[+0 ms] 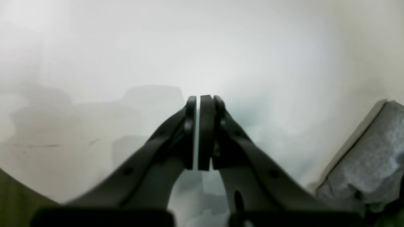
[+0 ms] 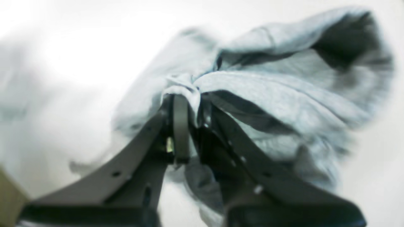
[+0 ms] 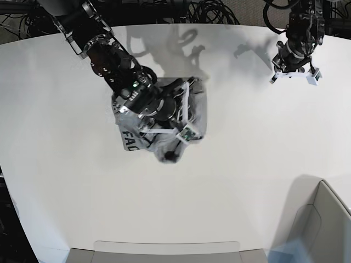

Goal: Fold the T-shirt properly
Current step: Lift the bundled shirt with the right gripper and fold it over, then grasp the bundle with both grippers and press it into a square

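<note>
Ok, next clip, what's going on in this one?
A two-armed robot is working on a grey T-shirt on a white table. The right gripper is shut on a bunch of the fabric, and the shirt is crumpled in a heap under that arm, with some black lettering showing; nothing is folded yet. The left gripper is closed on nothing and sits off at the far side of the table, well away from the shirt.

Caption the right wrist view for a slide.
Right gripper jaws pinch a bunched fold of the grey T-shirt.
</note>
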### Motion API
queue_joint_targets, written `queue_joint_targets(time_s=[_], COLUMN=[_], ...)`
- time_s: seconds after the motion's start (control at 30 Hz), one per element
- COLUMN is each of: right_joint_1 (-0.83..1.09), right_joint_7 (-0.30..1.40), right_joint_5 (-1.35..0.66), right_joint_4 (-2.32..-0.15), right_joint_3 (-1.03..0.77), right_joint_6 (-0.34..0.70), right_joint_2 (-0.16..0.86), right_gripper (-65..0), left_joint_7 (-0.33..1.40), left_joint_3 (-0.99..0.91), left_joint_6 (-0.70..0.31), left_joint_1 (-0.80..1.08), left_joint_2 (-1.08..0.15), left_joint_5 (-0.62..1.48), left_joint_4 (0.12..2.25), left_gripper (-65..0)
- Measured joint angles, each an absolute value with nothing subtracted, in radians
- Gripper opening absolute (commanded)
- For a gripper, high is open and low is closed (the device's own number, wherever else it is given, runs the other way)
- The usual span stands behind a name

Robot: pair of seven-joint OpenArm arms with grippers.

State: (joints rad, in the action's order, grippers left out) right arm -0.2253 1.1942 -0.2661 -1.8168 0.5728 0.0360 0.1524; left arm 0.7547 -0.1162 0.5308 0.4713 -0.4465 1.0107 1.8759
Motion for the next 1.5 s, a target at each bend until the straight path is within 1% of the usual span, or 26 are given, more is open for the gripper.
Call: queue_joint_targets(time_s=[0.1,0.13,0.3,0.37,0.4,0.43,0.53,0.6,0.7,0.73,0.8,0.87,1.0,1.13,1.27,1.33,1.4,1.47,1.5], right_joint_1=[-0.276,-0.286,-0.279,-0.281,-0.283,-0.283,-0.282,-0.265,-0.215,-0.196,-0.165,-0.133,-0.089,-0.062,-0.074,-0.107,-0.139,-0.169,-0.173], right_joint_7=[1.193,1.191,1.197,1.197,1.195,1.192,1.189,1.186,1.187,1.188,1.201,1.212,1.245,1.246,1.237,1.240,1.233,1.229,1.231], right_joint_5=[-0.284,-0.283,-0.268,-0.273,-0.276,-0.282,-0.283,-0.284,-0.284,-0.273,-0.265,-0.265,-0.267,-0.273,-0.260,-0.252,-0.261,-0.276,-0.289], right_joint_4=[-1.720,-1.697,-1.687,-1.721,-1.742,-1.765,-1.869,-1.954,-2.040,-2.049,-2.043,-2.040,-2.040,-2.019,-1.881,-1.789,-1.729,-1.695,-1.699], right_joint_3=[0.689,0.709,0.714,0.730,0.738,0.738,0.731,0.685,0.531,0.478,0.381,0.313,0.260,0.235,0.248,0.351,0.533,0.728,0.796], right_joint_6=[0.038,0.034,0.029,0.033,0.036,0.040,0.035,0.032,0.031,0.028,0.028,0.027,0.029,0.029,0.033,0.032,0.033,0.067,0.088], right_joint_2=[0.139,0.138,0.121,0.121,0.121,0.120,0.118,0.118,0.114,0.119,0.124,0.151,0.212,0.210,0.178,0.181,0.176,0.162,0.154], right_gripper=[-65.0,-63.3,-41.6,-34.8,-32.7,-32.3,-35.7,-40.8,-53.0,-57.9,-65.0,-65.0,-65.0,-65.0,-65.0,-65.0,-65.0,-65.0,-65.0], left_joint_7=[0.753,0.756,0.748,0.756,0.755,0.755,0.755,0.755,0.755,0.755,0.755,0.755,0.755,0.755,0.755,0.755,0.756,0.754,0.754], left_joint_3=[-0.116,-0.116,-0.086,-0.076,-0.072,-0.070,-0.067,-0.067,-0.067,-0.067,-0.067,-0.067,-0.067,-0.067,-0.067,-0.067,-0.067,-0.067,-0.067], left_joint_6=[0.531,0.532,0.531,0.532,0.532,0.531,0.532,0.531,0.531,0.532,0.532,0.531,0.531,0.532,0.531,0.531,0.532,0.531,0.531], left_joint_1=[0.473,0.474,0.468,0.469,0.471,0.468,0.447,0.440,0.443,0.446,0.446,0.440,0.413,0.416,0.415,0.415,0.416,0.415,0.416], left_joint_2=[-0.446,-0.446,-0.450,-0.449,-0.449,-0.449,-0.449,-0.449,-0.449,-0.449,-0.449,-0.446,-0.448,-0.447,-0.447,-0.447,-0.446,-0.447,-0.446], left_joint_5=[1.011,1.011,1.004,1.003,1.003,1.004,1.003,1.004,1.003,1.003,1.003,1.007,1.007,1.007,1.007,1.007,1.007,1.010,1.011], left_joint_4=[1.876,1.876,1.876,1.876,1.876,1.876,1.876,1.876,1.876,1.876,1.876,1.876,1.876,1.876,1.876,1.876,1.876,1.876,1.876], left_gripper=[-63.2,-63.2,-63.2,-63.2,-63.2,-63.2,-63.2,-63.2,-63.2,-63.2,-63.2,-63.2,-63.2,-63.2,-63.2,-63.2,-63.2,-63.2,-63.2])
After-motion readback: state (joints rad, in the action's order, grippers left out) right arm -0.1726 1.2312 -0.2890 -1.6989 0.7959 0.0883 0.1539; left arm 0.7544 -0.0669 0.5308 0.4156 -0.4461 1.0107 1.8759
